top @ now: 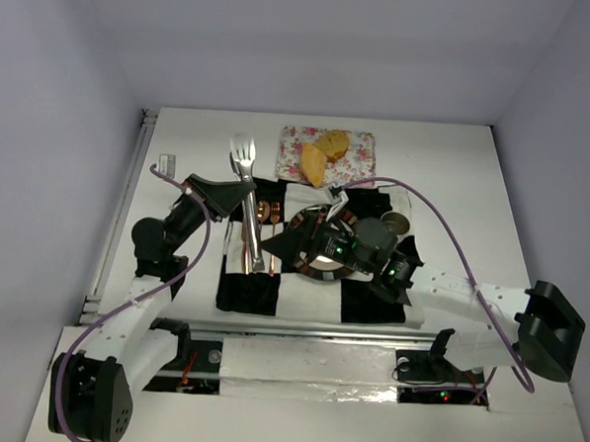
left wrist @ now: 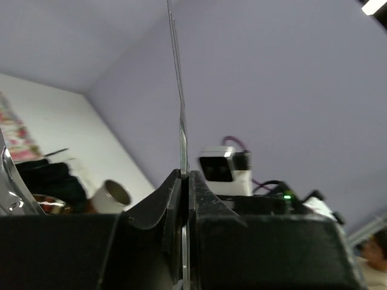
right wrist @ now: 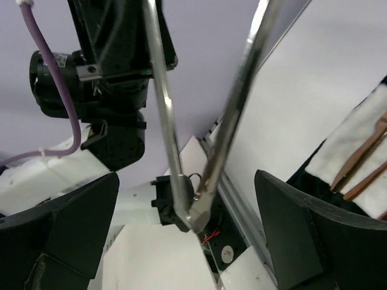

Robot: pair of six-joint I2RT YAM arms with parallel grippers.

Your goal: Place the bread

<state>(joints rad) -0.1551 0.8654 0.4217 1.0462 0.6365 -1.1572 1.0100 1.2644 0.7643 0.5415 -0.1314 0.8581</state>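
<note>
Two bread pieces lie on a floral tray (top: 352,165) at the back: a pale-orange wedge (top: 314,164) and a rounder, browner chunk (top: 332,142). Silver tongs (top: 246,204) stand over the checkered cloth, heads toward the tray. My left gripper (top: 235,186) is shut on one thin arm of the tongs (left wrist: 180,109), with its jaws (left wrist: 185,174) pinching the blade. My right gripper (top: 274,248) is open above the dark plate (top: 317,273). In the right wrist view the tongs' hinge end (right wrist: 193,205) sits between its spread fingers (right wrist: 186,181), touching neither.
A black-and-white checkered cloth (top: 272,291) covers the table's middle. Copper cutlery (top: 266,218) lies on a white napkin beside the tongs. A small metal cup (top: 396,223) stands right of the plate. A purple cable loops over the right arm.
</note>
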